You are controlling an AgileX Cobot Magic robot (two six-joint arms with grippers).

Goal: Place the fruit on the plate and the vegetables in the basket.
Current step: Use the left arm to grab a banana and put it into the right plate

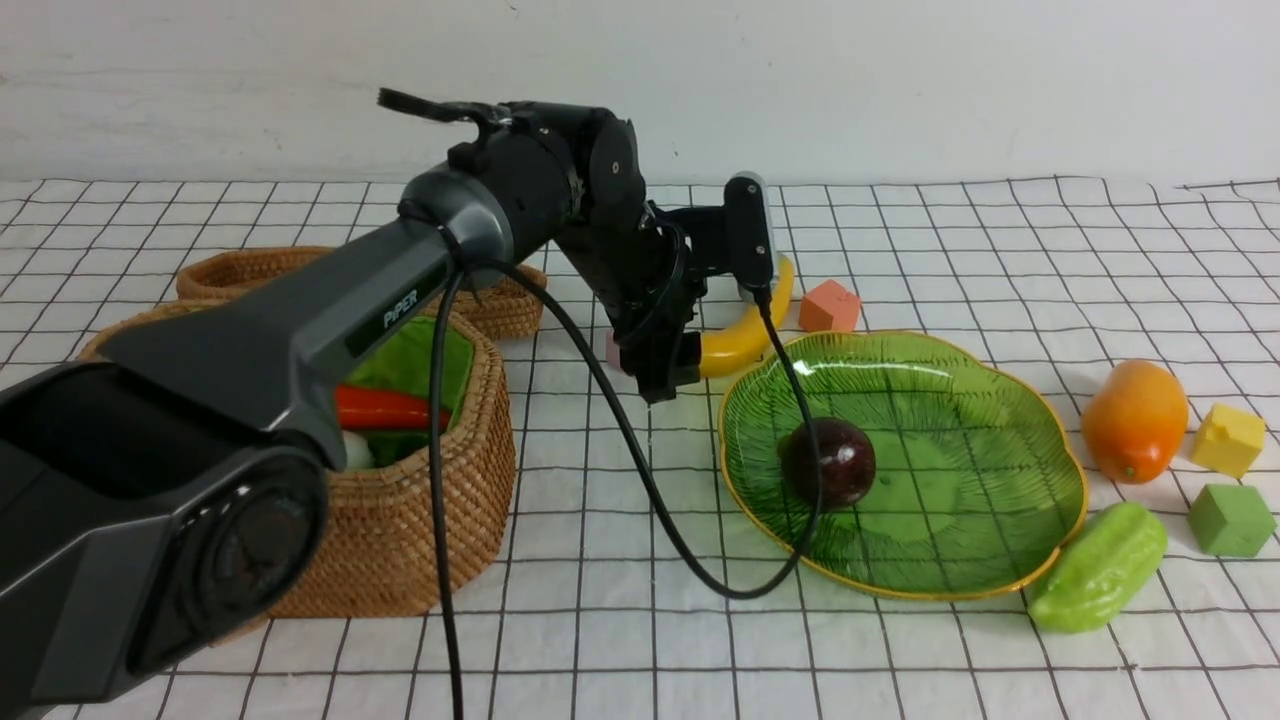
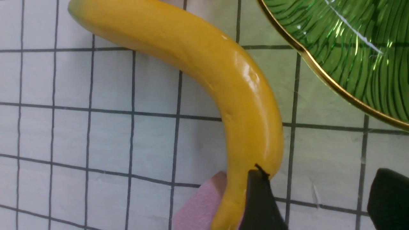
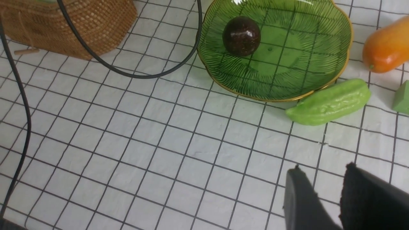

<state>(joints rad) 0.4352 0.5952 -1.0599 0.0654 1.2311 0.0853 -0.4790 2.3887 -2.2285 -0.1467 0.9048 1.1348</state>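
Left fingers (image 2: 260, 204) stand spread, bare checked cloth (image 2: 322, 153) showing in the gap between them and nothing pinched; the banana (image 2: 230, 83) lies on the cloth with one end against the outer side of one finger, not between the pair; a pink cube (image 2: 199, 204) sits against that same end, on the side away from the fingers; the plate (image 2: 351, 38) lies just ahead of the other finger, its gold rim near the banana's curve but apart from it. From the front, the left gripper (image 1: 665, 375) hangs low over the cloth; off to its left is the basket (image 1: 400, 540), with the carrot (image 1: 385, 408) and a white bit of radish (image 1: 355, 450) on the green lining; a wicker lid (image 1: 500, 305) lies behind the basket. To the right of those fingers the mangosteen (image 1: 828, 462) rests in the plate; an orange cube (image 1: 828, 306) sits just past the banana's far end. Right fingers (image 3: 302, 201) are parted only a little, a narrow strip of cloth between them, gripping nothing; the gourd (image 3: 329, 103) lies nearest ahead of them, just beside the plate's rim; the mango (image 3: 385, 48) lies farther off, on the cloth and clear of the plate; a yellow cube (image 1: 1228, 440) and a green cube (image 1: 1230, 520) sit beside mango and gourd, well away from the left fingers.
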